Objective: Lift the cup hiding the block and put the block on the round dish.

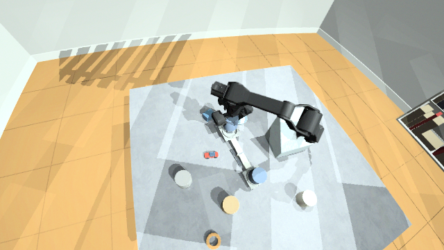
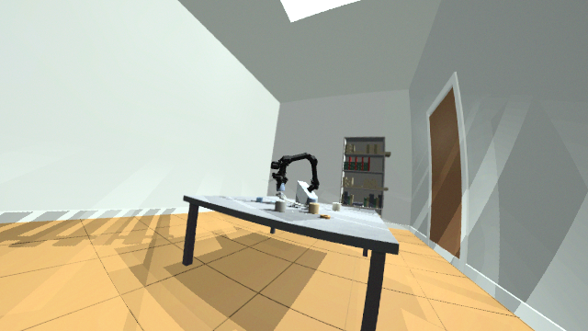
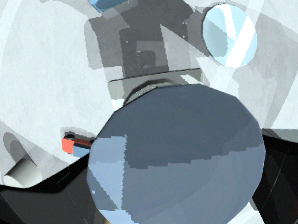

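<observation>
My gripper [image 1: 232, 119] [image 2: 281, 183] [image 3: 169, 141] is shut on the blue cup [image 1: 230, 127] [image 2: 282, 188] at the balance's far end. The cup appears slightly raised above its light end plate [image 3: 117, 90]. The other blue cup [image 1: 258, 176] stands on the near end of the balance [image 1: 244, 159]. The round pale-blue dish [image 1: 243, 120] [image 3: 220, 37] lies beside the far end, partly hidden by the gripper in the top view. The block is not visible; the held cup hides much of the plate in the wrist view.
A blue box [image 1: 208, 114] [image 3: 112, 4] is left of the gripper. A red toy car [image 1: 211, 155] [image 3: 67, 145] lies left of the beam. A large pale block [image 1: 284, 140] stands under the arm. Several cylinders and an orange ring [image 1: 207, 240] are nearer the front.
</observation>
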